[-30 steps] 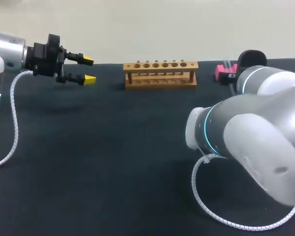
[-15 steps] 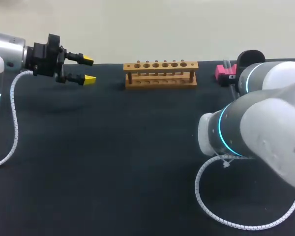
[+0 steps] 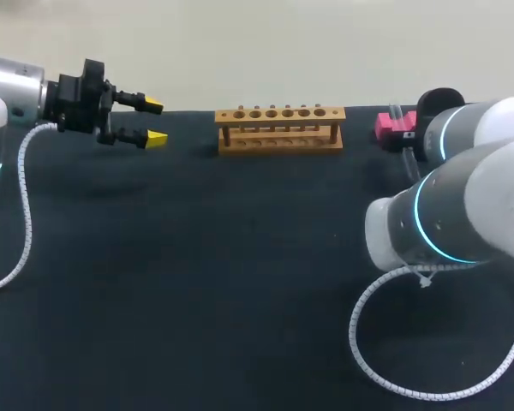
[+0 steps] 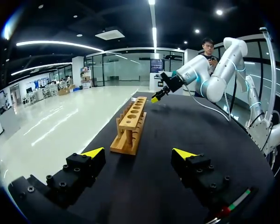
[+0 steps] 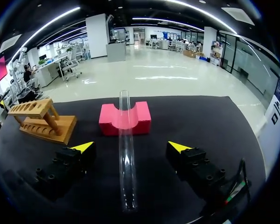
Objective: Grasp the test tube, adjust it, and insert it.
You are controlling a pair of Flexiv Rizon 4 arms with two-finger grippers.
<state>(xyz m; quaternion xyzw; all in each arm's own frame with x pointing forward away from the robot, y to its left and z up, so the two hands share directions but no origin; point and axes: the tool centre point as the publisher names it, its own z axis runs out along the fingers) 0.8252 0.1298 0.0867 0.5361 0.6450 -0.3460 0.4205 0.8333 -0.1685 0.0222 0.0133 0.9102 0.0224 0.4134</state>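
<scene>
A clear test tube [image 5: 126, 154] lies with its far end resting in the groove of a pink block [image 5: 125, 119]. My right gripper [image 5: 130, 146] is open, one finger on either side of the tube and neither touching it. The empty wooden rack [image 5: 41, 120] stands beside the block. In the head view the rack [image 3: 279, 129] is at the back middle and the pink block [image 3: 387, 127] at the back right. My right arm [image 3: 463, 214] hides part of its own gripper there. My left gripper [image 3: 152, 122] hangs open and empty left of the rack, and the left wrist view has the rack [image 4: 129, 125] ahead of it [image 4: 139, 153].
The table is covered in black cloth [image 3: 197, 282]. A white coiled cable [image 3: 385, 360] from the right arm loops over the front right of it. Another cable [image 3: 21, 223] hangs along the left edge.
In the head view my right arm's elbow has swung to the right, uncovering more of the table's middle. The left arm and the rack have not moved.
</scene>
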